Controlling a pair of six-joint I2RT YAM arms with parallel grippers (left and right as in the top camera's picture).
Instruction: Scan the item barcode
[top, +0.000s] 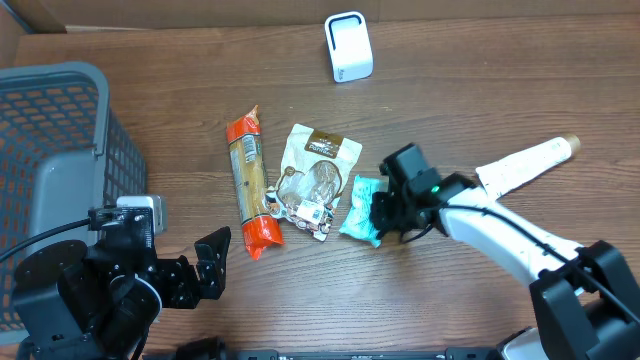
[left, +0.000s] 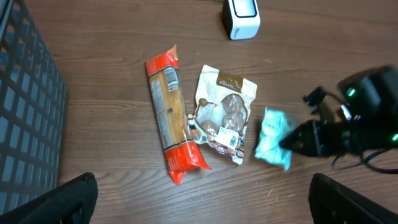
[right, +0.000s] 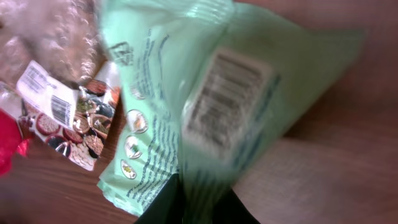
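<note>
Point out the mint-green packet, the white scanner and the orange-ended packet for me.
mint-green packet (right: 227, 102): right wrist view, on its barcode label.
white scanner (top: 348, 47): overhead view, middle of its front face.
orange-ended packet (left: 169, 115): left wrist view, on its clear middle section.

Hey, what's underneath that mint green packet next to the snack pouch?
Only bare wooden table shows around the green packet. The right end effector covers its right edge, and whatever lies directly beneath the packet cannot be seen.

The right arm (top: 510, 235) has white links, black joints, a green light and a black tool (top: 377, 216).
</note>
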